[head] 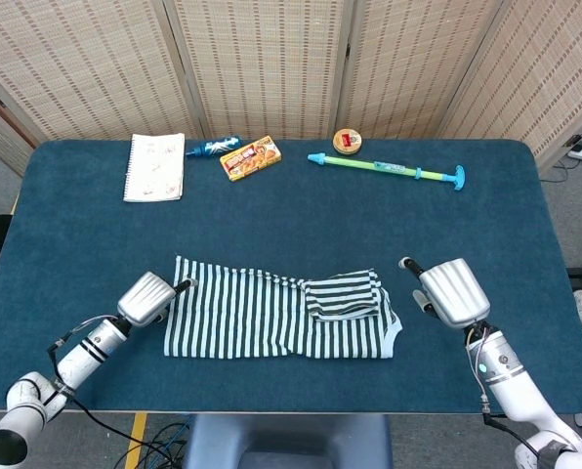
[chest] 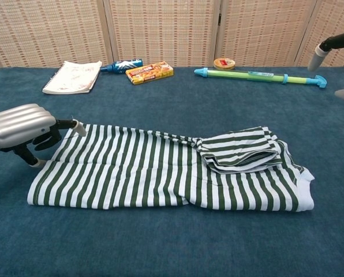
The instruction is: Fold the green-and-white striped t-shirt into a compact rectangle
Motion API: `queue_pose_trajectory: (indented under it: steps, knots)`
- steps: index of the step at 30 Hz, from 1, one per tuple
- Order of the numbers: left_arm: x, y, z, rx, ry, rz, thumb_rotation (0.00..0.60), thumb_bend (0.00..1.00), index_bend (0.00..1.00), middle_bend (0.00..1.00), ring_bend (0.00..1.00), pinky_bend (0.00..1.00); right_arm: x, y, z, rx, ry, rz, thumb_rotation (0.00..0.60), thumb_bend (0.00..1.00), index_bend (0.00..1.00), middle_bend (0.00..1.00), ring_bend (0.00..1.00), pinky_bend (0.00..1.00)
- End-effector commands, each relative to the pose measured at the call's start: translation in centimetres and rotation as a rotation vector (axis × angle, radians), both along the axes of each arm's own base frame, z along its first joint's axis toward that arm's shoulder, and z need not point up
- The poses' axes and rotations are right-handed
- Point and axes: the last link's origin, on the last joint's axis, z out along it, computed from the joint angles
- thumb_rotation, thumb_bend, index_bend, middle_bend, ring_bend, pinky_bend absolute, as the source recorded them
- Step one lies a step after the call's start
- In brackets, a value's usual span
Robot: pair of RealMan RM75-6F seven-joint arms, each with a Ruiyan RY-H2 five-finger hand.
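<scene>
Two hands on blue table (head: 271, 230), wicker screens (head: 262, 59) behind, left hand (head: 146, 298) fingers at striped t-shirt (head: 271, 318) edge, right hand (head: 451, 291) fingers apart.

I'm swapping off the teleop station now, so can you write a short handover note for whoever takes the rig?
Left hand: empty, at the t-shirt's left edge, fingers over the hem, not gripping.
Right hand: empty, off to the shirt's right, apart from it.
Shirt: flat mid-table as a long strip.
Done: right sleeve folded in on top.
Left: fold the strip into a compact rectangle.

Left hand (head: 148, 298) at the striped t-shirt (head: 276, 313) edge, perhaps touching; right hand (head: 451, 291) apart.
</scene>
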Motion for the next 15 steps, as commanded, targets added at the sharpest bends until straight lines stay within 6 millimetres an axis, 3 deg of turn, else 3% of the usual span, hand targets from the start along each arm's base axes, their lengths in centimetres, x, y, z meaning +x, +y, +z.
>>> queue_pose_trajectory:
  steps: [1,15]
  knots:
    - [0.34,0.24,-0.25,-0.002,-0.007,-0.002,0.6,0.17,0.28,0.84,0.77,0.88,-0.21,0.02,0.12,-0.003,-0.002,-0.007,0.6,0.34,0.31,0.98,1.0,1.0]
    - [0.76,0.47,-1.0,-0.025,-0.035,0.023,0.6,0.17,0.31,0.84,0.77,0.88,-0.9,0.07,0.09,-0.005,-0.021,-0.033,0.6,0.34,0.31,0.98,1.0,1.0]
